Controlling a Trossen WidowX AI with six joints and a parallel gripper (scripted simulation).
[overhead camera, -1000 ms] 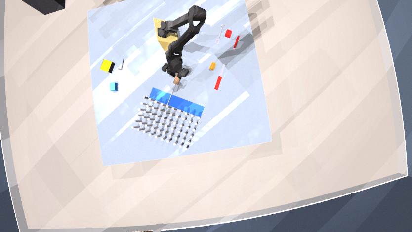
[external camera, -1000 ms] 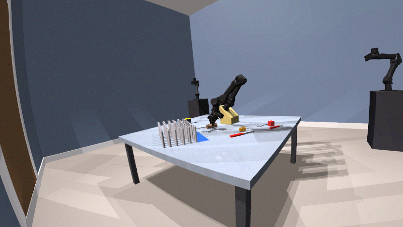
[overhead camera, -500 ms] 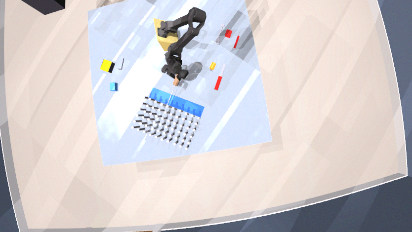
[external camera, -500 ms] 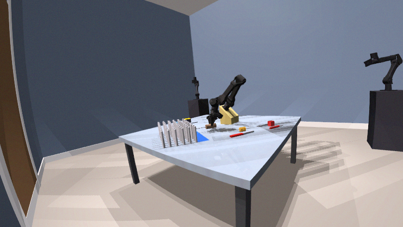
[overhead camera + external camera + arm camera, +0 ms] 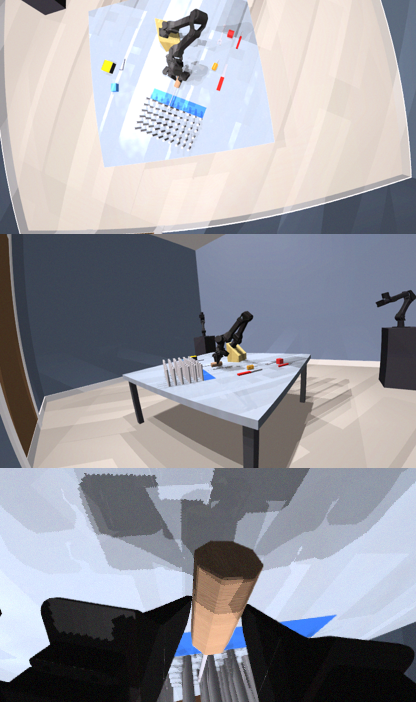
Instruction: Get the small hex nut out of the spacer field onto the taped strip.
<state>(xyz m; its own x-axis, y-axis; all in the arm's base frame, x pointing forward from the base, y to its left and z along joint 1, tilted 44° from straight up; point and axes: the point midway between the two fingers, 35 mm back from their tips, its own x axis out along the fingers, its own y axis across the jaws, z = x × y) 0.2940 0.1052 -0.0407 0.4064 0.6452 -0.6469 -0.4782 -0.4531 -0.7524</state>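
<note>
My gripper [image 5: 177, 78] [image 5: 217, 362] [image 5: 216, 605] is shut on the wooden handle [image 5: 177, 84] [image 5: 216, 364] [image 5: 220, 603] of a thin-shafted tool, low over the table before the strip. The tool's pale shaft [image 5: 173, 96] [image 5: 202, 668] runs over the blue taped strip [image 5: 197, 110] [image 5: 209, 375] [image 5: 315, 626] to the front row of the spacers. Its tip is at or just inside that row; whether it touches a spacer I cannot tell. The metal spacers [image 5: 188, 149] [image 5: 174, 376] [image 5: 187, 678] stand upright in rows. A tiny pale spot among them may be the nut, too small to tell.
A red-handled tool [image 5: 220, 83] [image 5: 244, 373], an orange-handled tool [image 5: 214, 66] [image 5: 250, 367], a red cube [image 5: 230, 34] [image 5: 279, 361] and another red-handled tool [image 5: 238, 42] lie on one side. A yellow block [image 5: 107, 66], a blue cube [image 5: 114, 87] and a thin dark tool [image 5: 122, 64] lie opposite.
</note>
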